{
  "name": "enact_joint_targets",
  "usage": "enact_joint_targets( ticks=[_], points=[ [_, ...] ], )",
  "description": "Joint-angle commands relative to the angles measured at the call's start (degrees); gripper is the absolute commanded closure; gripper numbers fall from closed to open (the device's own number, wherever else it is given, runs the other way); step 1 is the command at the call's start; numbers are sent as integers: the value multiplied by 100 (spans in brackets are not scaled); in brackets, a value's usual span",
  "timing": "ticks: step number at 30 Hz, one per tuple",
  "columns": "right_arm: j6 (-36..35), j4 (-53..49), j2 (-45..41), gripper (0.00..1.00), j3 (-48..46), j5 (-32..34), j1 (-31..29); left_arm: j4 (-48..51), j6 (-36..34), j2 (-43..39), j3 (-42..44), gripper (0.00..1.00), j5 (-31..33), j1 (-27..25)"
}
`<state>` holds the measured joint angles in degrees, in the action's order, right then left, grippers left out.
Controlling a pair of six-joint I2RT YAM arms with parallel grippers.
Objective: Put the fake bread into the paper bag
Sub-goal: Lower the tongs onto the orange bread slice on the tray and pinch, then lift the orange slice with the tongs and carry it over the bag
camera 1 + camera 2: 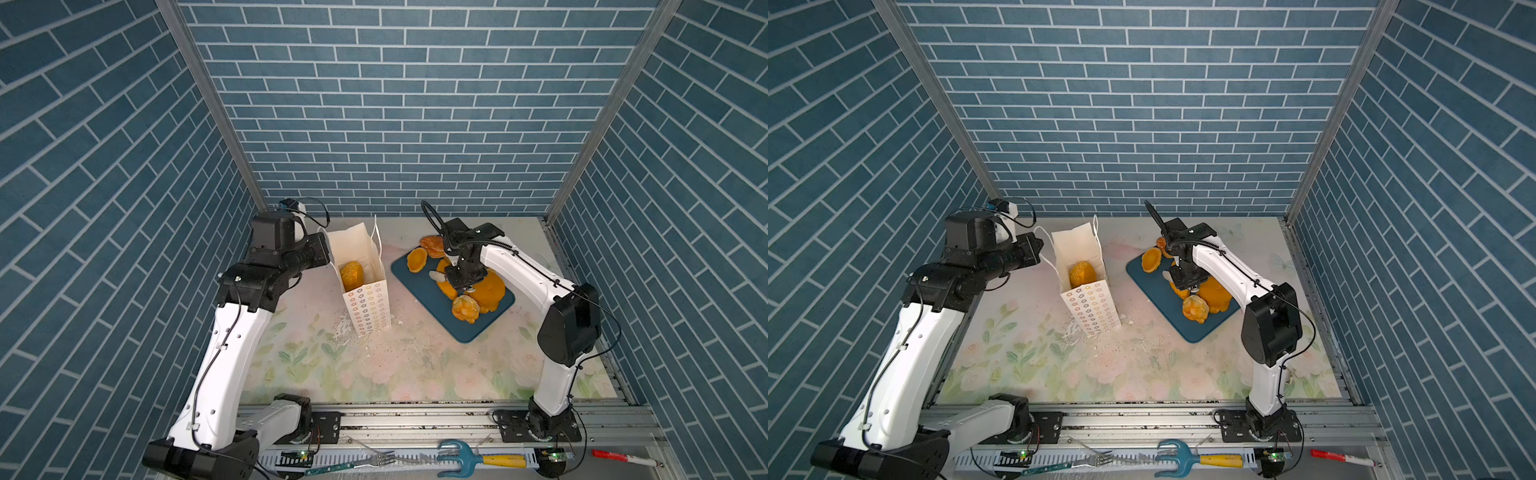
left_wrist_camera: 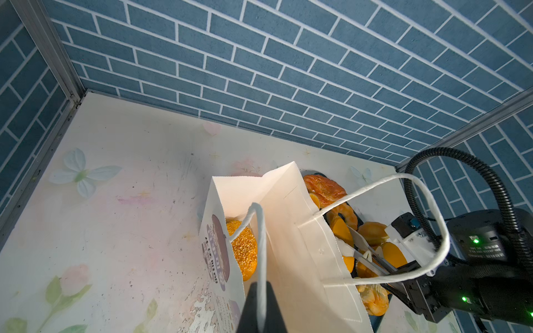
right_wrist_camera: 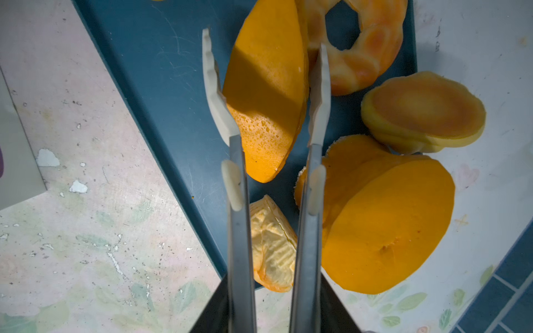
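- on the right half of the flowered table (image 1: 415, 374), a blue tray (image 3: 161, 57) carries the loose fake bread: an oval loaf (image 3: 265, 95) at its left part, a ring doughnut (image 3: 360, 69) just beyond it, a thick round cake (image 3: 424, 112), a bigger oval loaf (image 3: 386, 230) and a knotted bun (image 3: 272, 245) at the near end.
- left of the tray stands the paper bag (image 1: 368, 307), upright with its mouth open; one seeded bun (image 2: 243, 250) already lies inside.
- left gripper (image 2: 261, 299) is clamped on the bag's cord handle (image 2: 261, 245), which runs up between its black fingers.
- right gripper (image 3: 273, 312) squeezes a pair of steel tongs (image 3: 239, 230); the tongs' white tips sit on either side of the oval loaf. whether the loaf is firmly pinched i cannot tell.
- handling, as a judgement: the loaf looks light, with a smooth glossy skin and a tapered shape, so it could slide out toward an end. take it across its narrow width near the middle, where its sides run closest to parallel.
- the bag is thin paper and probably tips easily; the grip on the handle should steady it while the loaf goes in from above.
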<state>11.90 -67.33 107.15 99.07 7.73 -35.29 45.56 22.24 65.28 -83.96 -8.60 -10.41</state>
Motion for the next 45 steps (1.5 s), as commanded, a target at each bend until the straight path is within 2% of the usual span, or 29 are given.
enact_joint_targets(
  ticks=[1,16,31,40,45],
  points=[
    [-109,-154,21,62,208,24,-70,-34,-5,-24,64,100,8,0],
    [71,-390,-499,69,258,288,-233,-67,-19,-157,158,100,-36,3],
    [102,-292,-1024,71,409,321,-287,-71,-23,-212,162,100,-51,4],
    [23,48,-1470,71,1791,52,-310,-118,-8,-274,201,100,-11,3],
    [-36,571,-1609,71,2625,-387,-373,-91,-15,-265,183,100,-18,0]
  ],
)
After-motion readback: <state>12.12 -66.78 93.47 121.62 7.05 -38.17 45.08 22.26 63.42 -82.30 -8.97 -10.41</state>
